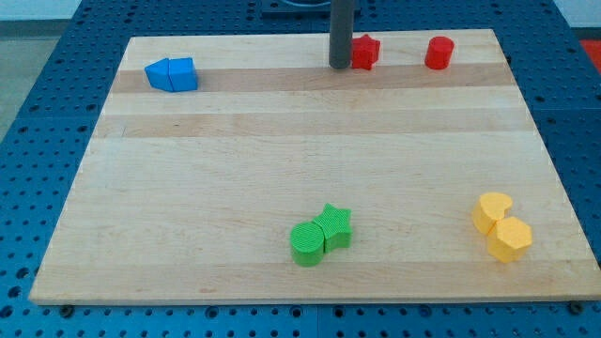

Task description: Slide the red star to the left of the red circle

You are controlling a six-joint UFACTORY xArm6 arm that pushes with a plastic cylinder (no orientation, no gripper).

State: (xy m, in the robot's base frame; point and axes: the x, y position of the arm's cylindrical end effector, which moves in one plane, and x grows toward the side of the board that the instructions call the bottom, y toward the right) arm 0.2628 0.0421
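- The wooden board (188, 188) filled most of the frame; its top edge ran just above the working row, so a push angled upward risked carrying a block off the board.
- The rod carried no grasping part; my tip (341, 65) stood at the top centre, touching or just beside the left face of the red star (365, 51), and held nothing.
- The red star sat at the top, right of centre, already left of the red circle (439, 53), with bare board between them.
- Risk: a further push to the right could drive the star into the circle and shift both. An off-centre contact would probably spin the star or let it slip past the tip.
- Nothing stood between star and circle.
- The blue blocks (172, 74) lay at the upper left, well apart.
- The green circle (306, 244) and green star (334, 226) touched each other at the lower centre.
- The two yellow blocks (500, 226) touched at the lower right, clear of the work.
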